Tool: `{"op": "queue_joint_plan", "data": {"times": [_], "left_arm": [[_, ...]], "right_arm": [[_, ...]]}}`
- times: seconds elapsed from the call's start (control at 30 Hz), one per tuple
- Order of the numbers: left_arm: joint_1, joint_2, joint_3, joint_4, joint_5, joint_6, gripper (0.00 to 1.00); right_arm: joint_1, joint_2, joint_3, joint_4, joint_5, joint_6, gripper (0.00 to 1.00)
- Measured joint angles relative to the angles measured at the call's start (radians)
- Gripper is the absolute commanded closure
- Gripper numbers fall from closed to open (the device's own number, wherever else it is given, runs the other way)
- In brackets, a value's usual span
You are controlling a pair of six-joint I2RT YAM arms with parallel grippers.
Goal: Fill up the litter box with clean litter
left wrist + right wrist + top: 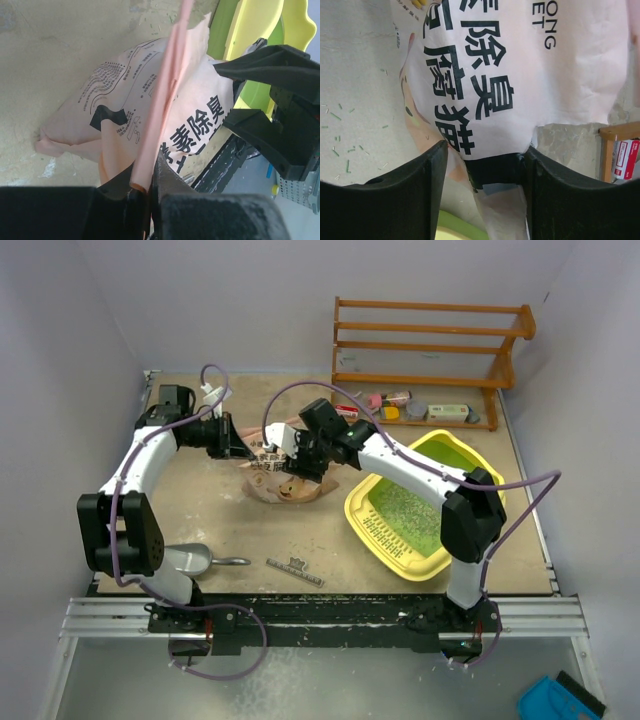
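Litter box (385, 532) first, since it's the biggest thing here. It's the yellow tray at roughly 4 o'clock from the middle of the table (200, 502). There's a thin layer of clean litter (410, 502) on its green floor, so I'd call the fill only partly done.

The tan bag (285, 483) is slumped on the table just off the tray's 9 o'clock side. The left gripper (145, 186) is clamped on the bag's folded edge. The right gripper (485, 150) has its jaws spread wide with the printed paper sitting between them, not squeezed.

My guess is the step in hand is getting a second hold. I'd bite a thick fold rather than one thin layer, then raise both sides together so the mouth tips toward the tray and not onto the table.

From the right gripper the tray is close by at about 4 o'clock, and the granules sit mostly in its middle.
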Motion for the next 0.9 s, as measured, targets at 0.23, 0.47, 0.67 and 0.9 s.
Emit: {"op": "queue_joint_plan", "data": {"times": [0.23, 0.47, 0.67, 0.9], "left_arm": [[0.001, -0.045, -0.001, 0.018, -0.010, -0.002, 0.76], [0.008, -0.103, -0.008, 0.073, -0.010, -0.002, 0.59], [0.010, -0.307, -0.132, 0.244, -0.028, -0.037, 0.52], [0.010, -0.336, -0.192, 0.375, 0.023, -0.106, 0.59]], "right_arm": [[-0.007, 0.026, 0.026, -0.056, -0.009, -0.029, 0.76], [-0.021, 0.089, 0.097, -0.109, -0.039, -0.005, 0.82], [-0.030, 0.090, 0.098, -0.108, -0.063, 0.029, 0.82], [-0.031, 0.034, 0.025, -0.056, -0.064, 0.044, 0.82]]}}
